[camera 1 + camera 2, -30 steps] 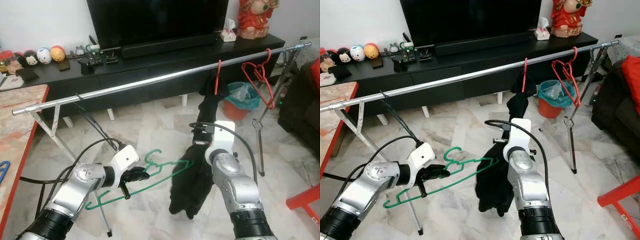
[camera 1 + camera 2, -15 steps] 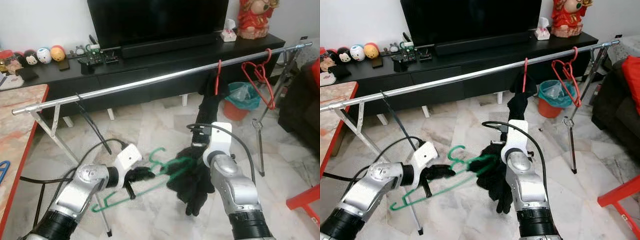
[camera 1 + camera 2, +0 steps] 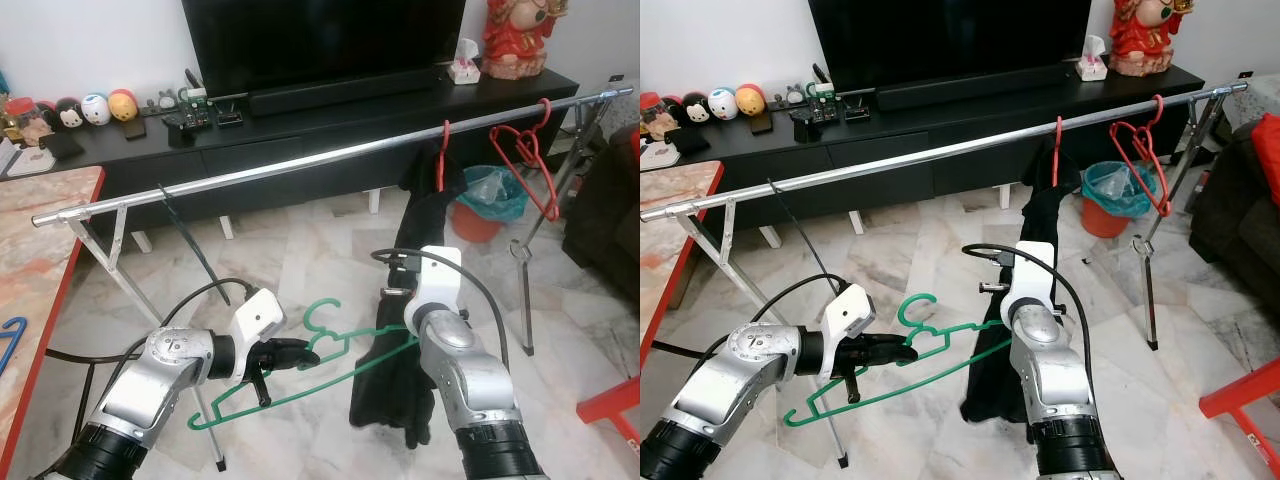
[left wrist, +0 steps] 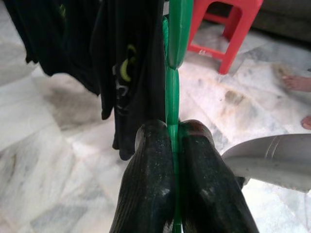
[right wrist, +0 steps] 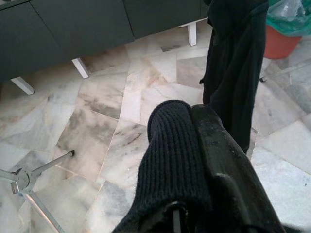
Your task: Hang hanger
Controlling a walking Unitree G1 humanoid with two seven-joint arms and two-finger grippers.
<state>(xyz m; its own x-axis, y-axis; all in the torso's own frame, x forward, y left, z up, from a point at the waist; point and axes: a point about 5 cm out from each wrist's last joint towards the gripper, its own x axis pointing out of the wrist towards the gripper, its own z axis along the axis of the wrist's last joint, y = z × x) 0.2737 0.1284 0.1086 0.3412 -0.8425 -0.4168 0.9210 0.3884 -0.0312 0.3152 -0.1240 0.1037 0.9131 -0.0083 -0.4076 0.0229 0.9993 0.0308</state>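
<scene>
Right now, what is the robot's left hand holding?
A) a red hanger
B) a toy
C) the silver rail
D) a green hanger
D: the left hand is clamped on the green hanger, low in front of the silver rail, while the right hand grips the black garment.

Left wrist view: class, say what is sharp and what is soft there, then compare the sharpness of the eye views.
Left wrist view: the left end effector pinching the green hanger is sharp and close, while the red stool and marble floor behind look softer. Left eye view: evenly lit and sharp, with glare along the metal rail.
</scene>
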